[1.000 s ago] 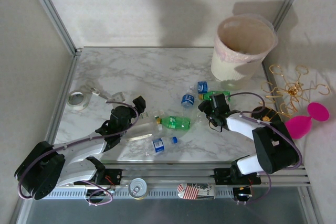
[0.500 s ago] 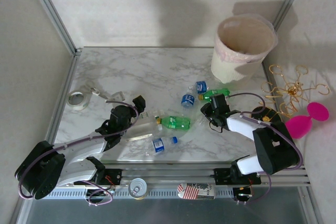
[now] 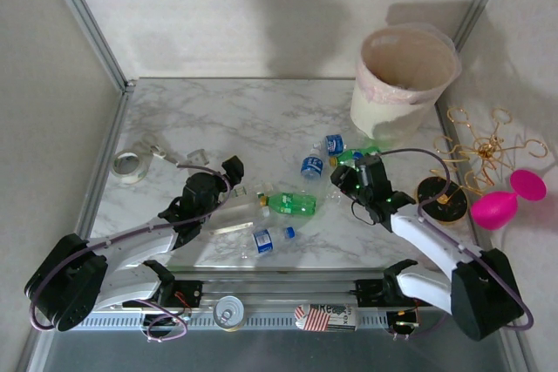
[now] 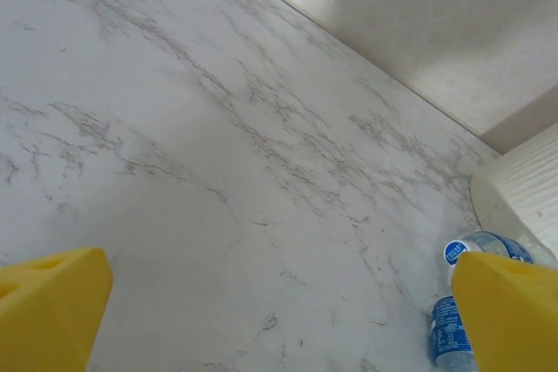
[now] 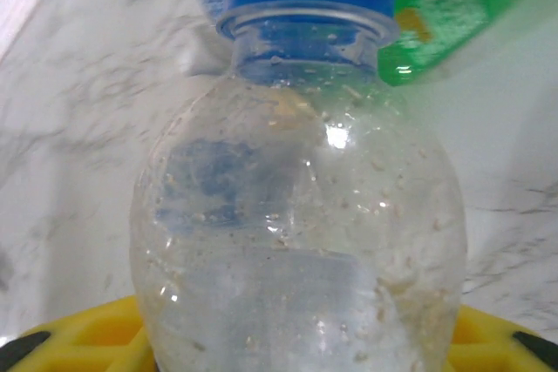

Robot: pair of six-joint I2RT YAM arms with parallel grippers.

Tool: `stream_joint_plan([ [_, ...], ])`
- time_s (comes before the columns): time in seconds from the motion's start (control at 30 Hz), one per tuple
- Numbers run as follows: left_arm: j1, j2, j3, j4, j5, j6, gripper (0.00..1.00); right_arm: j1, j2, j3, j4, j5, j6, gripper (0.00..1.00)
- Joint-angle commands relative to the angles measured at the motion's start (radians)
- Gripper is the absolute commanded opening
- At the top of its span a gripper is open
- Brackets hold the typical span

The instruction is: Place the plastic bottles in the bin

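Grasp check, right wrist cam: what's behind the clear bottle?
Green bottle at upper right, marble table on both sides. Whatever lies directly behind the clear bottle is covered by it.

left arm [image 3: 131, 246]: white shell links, rounded black joints
right arm [image 3: 432, 241]: same white links, bulky black joint housing
cables [image 3: 32, 311]: thin purple, looping along each arm
fingers [image 4: 52, 307]: bright yellow, blocky, moulded plastic
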Motion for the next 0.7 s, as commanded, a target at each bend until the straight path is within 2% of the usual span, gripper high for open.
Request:
stream_joint_plan([
  [0.0, 0.010, 0.005, 0.030, 0.018, 0.044, -0.015, 1.00, 0.020, -0.043, 0.088, -0.003, -0.060, -0.116, 0.44],
  [0.17, 0.010, -0.016, 0.036, -0.006, 0.083, -0.018, 1.00, 0.020, -0.014, 0.288, -0.076, -0.091, -0.275, 0.44],
  [0.33, 0.010, -0.033, 0.045, -0.041, 0.093, 0.000, 1.00, 0.012, 0.089, 0.526, -0.140, 0.033, -0.425, 0.46],
  [0.4, 0.010, -0.043, 0.042, -0.046, 0.096, -0.008, 1.00, -0.018, 0.152, 0.635, -0.148, 0.059, -0.477, 0.46],
  [0.53, 0.009, -0.056, 0.036, -0.053, 0.106, -0.022, 1.00, -0.120, 0.270, 0.825, -0.139, 0.029, -0.516, 0.46],
  [0.67, 0.010, -0.046, 0.030, -0.050, 0.104, -0.014, 1.00, -0.206, 0.366, 0.946, -0.096, 0.088, -0.544, 0.46],
])
